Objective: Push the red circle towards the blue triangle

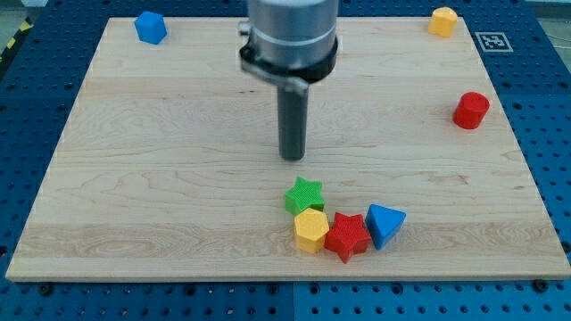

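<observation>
The red circle (470, 110) lies near the board's right edge, alone. The blue triangle (384, 223) lies at the view's bottom, right end of a cluster. My tip (293, 157) is at the board's middle, just above the green star (304, 194) and far to the left of the red circle. It touches no block.
The cluster also holds a yellow hexagon (310, 230) and a red star (347, 236), which touches the blue triangle. A blue block (151, 27) sits at the top left corner, a yellow block (442, 20) at the top right. The wooden board (161, 178) lies on a blue perforated table.
</observation>
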Available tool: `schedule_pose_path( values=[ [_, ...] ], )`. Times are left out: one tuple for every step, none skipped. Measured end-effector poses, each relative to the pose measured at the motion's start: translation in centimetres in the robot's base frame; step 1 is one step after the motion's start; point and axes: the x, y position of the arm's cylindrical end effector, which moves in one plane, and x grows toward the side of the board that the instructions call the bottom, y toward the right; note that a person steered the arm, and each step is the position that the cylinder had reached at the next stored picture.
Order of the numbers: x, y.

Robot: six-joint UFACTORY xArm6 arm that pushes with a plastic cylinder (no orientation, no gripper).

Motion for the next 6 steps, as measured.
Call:
schedule_pose_path(
  values=[
    [-1.6, 2.8],
    [-3.9, 5.6],
    [-5.9, 8.6],
    [-8.1, 10.2],
    [-9.5, 14.3],
    [-9.6, 18.4]
  ],
)
